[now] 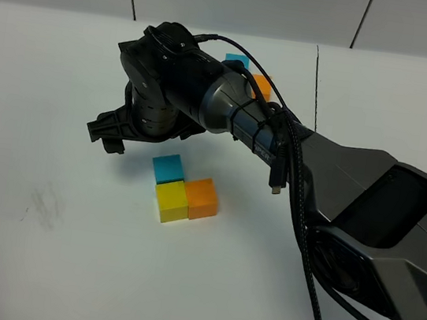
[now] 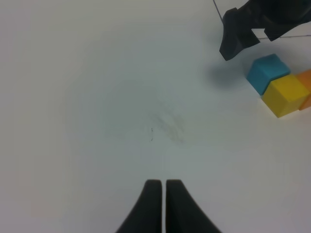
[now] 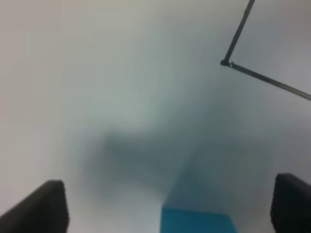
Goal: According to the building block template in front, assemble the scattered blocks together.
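Observation:
The scattered blocks stand together in an L in the middle of the table: sky blue cube (image 1: pixel 168 168), yellow cube (image 1: pixel 171 202) and orange cube (image 1: pixel 202 197), touching each other. They also show in the left wrist view: blue (image 2: pixel 265 72), yellow (image 2: pixel 286 94). My right gripper (image 1: pixel 109 135) reaches across, open and empty, hovering just left of and behind the blue cube (image 3: pixel 194 221). The template is mostly hidden behind the right arm; its blue cube (image 1: pixel 237 59) and orange cube (image 1: pixel 263 84) peek out. My left gripper (image 2: pixel 163 187) is shut and empty over bare table.
A thin black frame line (image 1: pixel 315 79) runs on the table by the template, and its corner shows in the right wrist view (image 3: pixel 224 63). The right arm's body (image 1: pixel 366 205) and cables span the right side. Faint scuff marks (image 1: pixel 44 204) lie at the left.

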